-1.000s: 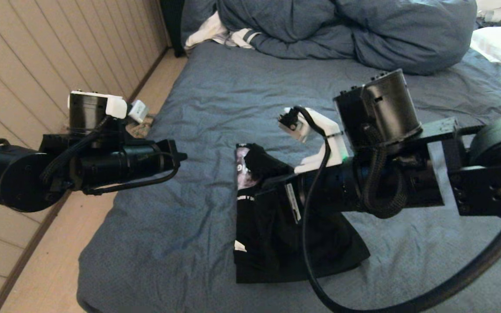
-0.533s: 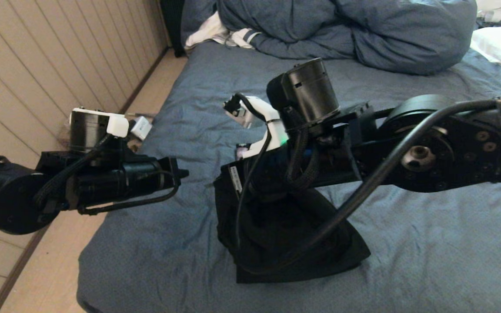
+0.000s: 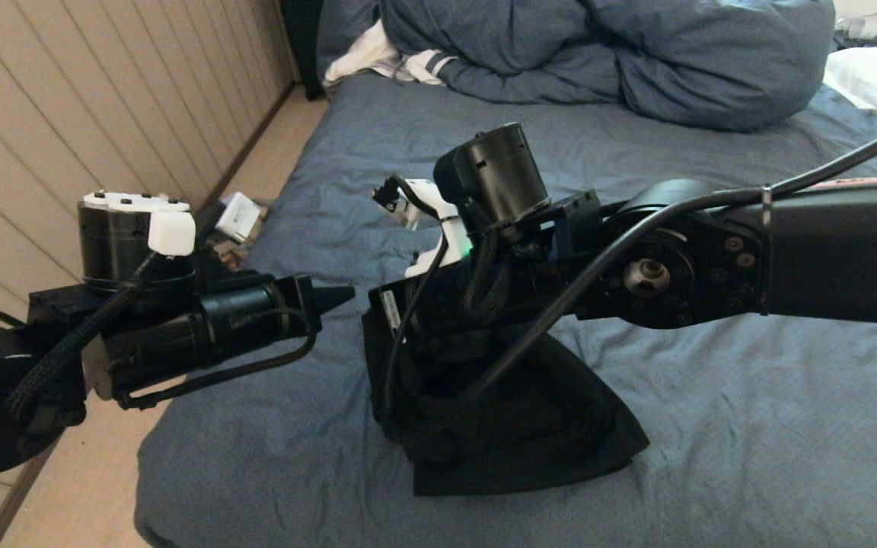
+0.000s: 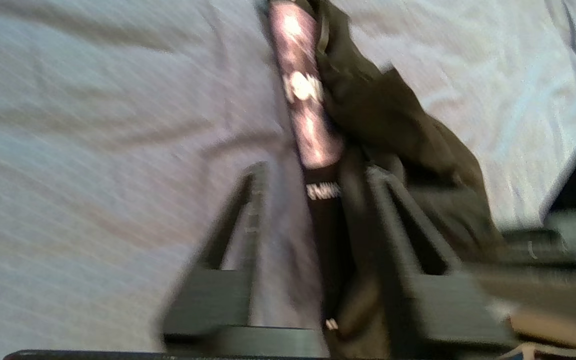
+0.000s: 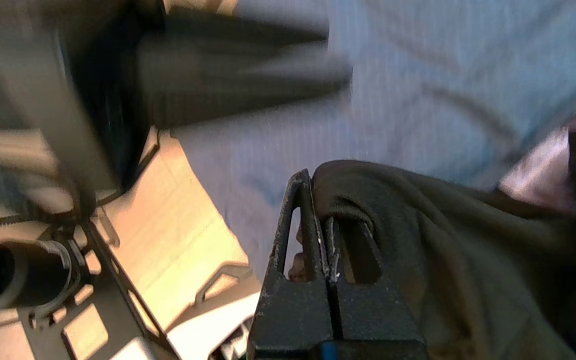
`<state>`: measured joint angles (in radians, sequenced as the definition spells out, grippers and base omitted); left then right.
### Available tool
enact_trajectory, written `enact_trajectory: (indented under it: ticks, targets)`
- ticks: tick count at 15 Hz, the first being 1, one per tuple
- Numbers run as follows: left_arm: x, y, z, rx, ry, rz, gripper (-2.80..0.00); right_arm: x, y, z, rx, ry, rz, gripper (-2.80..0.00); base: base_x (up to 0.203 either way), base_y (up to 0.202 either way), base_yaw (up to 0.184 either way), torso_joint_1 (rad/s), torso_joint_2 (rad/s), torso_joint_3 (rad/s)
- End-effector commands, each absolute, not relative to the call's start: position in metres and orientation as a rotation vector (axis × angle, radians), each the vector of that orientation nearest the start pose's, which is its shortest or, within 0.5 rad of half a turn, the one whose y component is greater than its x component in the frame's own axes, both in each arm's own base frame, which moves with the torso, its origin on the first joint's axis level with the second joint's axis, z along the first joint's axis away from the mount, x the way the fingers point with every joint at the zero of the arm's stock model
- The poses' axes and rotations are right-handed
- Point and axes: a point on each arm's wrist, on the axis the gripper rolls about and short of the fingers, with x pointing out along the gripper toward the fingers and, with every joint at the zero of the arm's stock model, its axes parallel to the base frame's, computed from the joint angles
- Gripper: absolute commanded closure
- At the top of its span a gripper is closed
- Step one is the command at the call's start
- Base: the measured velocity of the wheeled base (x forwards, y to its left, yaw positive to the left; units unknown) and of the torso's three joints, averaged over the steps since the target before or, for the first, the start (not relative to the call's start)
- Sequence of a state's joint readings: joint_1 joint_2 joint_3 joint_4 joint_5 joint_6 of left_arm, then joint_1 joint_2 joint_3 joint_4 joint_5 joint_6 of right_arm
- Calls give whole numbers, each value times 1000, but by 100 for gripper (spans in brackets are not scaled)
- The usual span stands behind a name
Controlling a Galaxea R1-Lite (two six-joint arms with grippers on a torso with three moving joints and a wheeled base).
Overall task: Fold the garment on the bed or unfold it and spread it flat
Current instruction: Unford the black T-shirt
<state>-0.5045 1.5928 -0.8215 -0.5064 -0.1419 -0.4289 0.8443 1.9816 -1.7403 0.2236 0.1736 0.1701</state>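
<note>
The right gripper [image 5: 325, 220] pinches the black shirt [image 3: 515, 426], lifting one edge off the bed [image 3: 751, 426]. The left gripper [image 4: 313, 200], fingers spread, could close on too little cloth and slip

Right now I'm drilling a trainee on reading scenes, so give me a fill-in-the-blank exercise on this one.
1. The right tool is shut on the black ____.
2. The left tool has its fingers ____.
3. The T-shirt partly rests on the blue-grey ____.
4. The bunched duvet lies at the bed's ____ end.

Missing: T-shirt; open; bed; far
</note>
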Motion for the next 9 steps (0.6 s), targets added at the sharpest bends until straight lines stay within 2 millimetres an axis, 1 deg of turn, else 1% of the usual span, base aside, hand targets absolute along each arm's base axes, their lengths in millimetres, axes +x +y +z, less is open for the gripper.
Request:
enact_trajectory:
  ticks: [1, 5, 7, 9]
  targets:
    - [238, -143, 206, -362, 401, -601, -280, 266, 304, 263, 1, 527, 956, 0, 0, 0, 0, 0, 0, 0]
    - [231, -144, 201, -356, 405, -627, -280, 269, 301, 279, 21, 475, 954, 0, 0, 0, 0, 0, 0, 0]
    - [228, -143, 200, -358, 373, -659, -280, 269, 300, 282, 22, 473, 953, 0, 0, 0, 0, 0, 0, 0]
    - [223, -140, 195, -321, 349, -694, -280, 271, 298, 283, 25, 472, 945, 0, 0, 0, 0, 0, 0, 0]
